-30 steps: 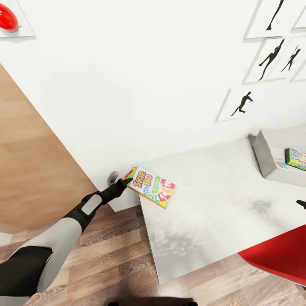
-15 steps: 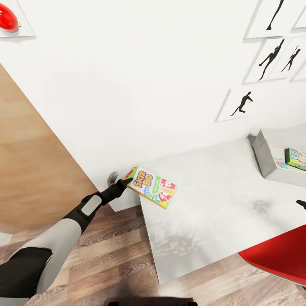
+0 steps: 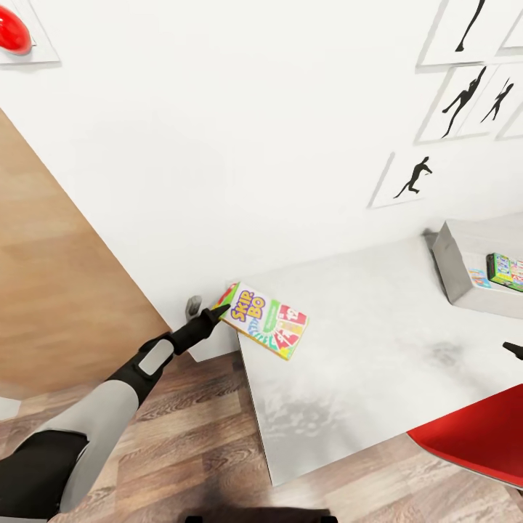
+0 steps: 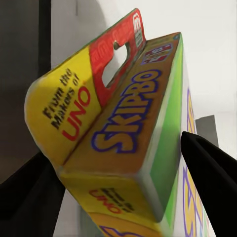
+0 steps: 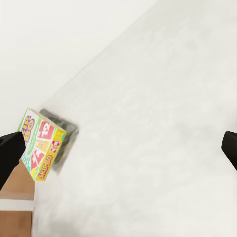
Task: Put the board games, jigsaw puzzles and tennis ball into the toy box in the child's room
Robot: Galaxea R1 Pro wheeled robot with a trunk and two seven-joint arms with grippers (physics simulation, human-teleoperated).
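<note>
Sitting inside toy box: Monopoly game

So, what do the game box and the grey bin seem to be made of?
The game box looks like printed cardboard with a slightly glossy finish: sharp folded edges and a punched hanging tab. The grey bin looks like matte metal or plastic; its plain, flat walls leave that open.
</note>
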